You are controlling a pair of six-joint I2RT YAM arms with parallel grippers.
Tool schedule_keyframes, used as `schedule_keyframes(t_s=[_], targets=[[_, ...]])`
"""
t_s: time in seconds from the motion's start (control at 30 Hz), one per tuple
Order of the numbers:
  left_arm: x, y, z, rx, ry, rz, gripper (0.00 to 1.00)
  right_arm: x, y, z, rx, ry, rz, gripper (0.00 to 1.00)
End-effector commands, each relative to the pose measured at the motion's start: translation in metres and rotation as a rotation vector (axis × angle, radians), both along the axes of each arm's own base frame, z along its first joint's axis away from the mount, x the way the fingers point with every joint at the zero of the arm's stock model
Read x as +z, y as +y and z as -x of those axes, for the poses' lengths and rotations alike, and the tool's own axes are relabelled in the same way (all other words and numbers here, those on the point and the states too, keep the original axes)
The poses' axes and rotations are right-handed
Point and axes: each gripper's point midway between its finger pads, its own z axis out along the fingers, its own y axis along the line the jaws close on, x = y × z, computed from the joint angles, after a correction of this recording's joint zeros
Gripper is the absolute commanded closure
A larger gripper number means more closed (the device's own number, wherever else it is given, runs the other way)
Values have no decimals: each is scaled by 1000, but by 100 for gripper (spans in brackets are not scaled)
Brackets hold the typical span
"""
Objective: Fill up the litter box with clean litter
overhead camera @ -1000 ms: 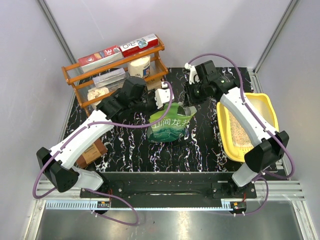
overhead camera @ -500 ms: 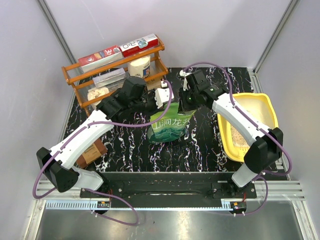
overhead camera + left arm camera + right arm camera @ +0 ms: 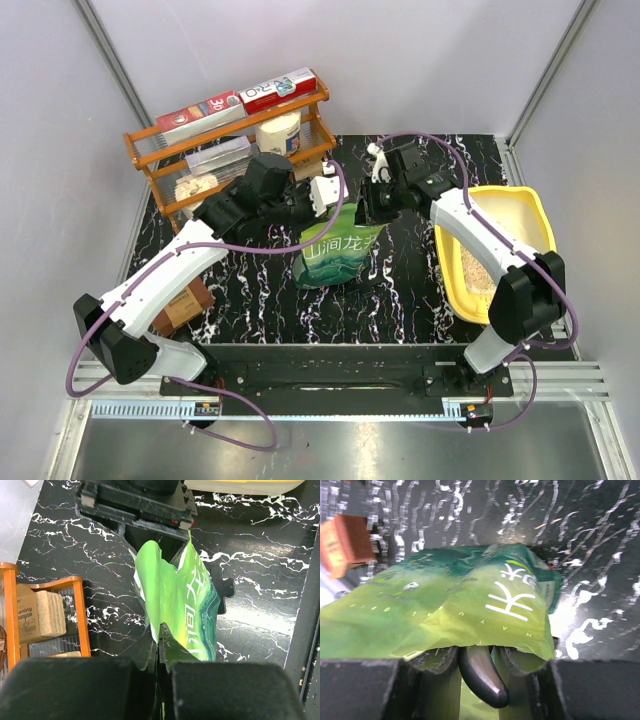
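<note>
The green pouch [image 3: 342,250] stands upright at the middle of the black marbled bench [image 3: 420,300]. It is glossy, bright lime at the top and deepening to dark green with a mountain print lower down, and it carries large white Chinese characters. Its top is open and crumpled.

The left gripper [image 3: 160,647] comes in from 10 o'clock, and its fingers are pinched tight on the pouch's upper edge. The right gripper [image 3: 476,655] reaches in from 2 o'clock to the opposite side of the mouth. Its fingers are set part-way apart, clamped on a dark grey piece [image 3: 482,677], glossy and rounded, which points under the pouch's folded lip.

The litter box [image 3: 546,232], a shallow yellow tray with rounded corners and a wide rim, lies flat at 3 o'clock on the bench, partly under the right arm. Pale beige, sandy litter [image 3: 472,268] covers only part of the floor that shows. An orange rack [image 3: 150,172] stands at 10 o'clock.
</note>
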Motion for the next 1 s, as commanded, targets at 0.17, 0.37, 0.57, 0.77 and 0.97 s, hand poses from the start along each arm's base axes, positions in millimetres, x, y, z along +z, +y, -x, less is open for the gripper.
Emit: schedule_keyframes(t_s=[0.17,0.37,0.57,0.77,0.97], targets=[[48,-10,-7,-33,-158,110,100,58,18,-10,109,213,-565,100],[43,-1,-11,-21,-193,56,100,87,-14,-18,113,252,-713,100],[37,4,-13,-10,-201,24,100,113,-46,-25,60,255,-806,100],[45,6,-11,-9,-212,33,100,127,-63,-15,29,131,-725,100],[49,7,-9,-8,-212,41,100,111,-91,-21,-180,9,-451,100]])
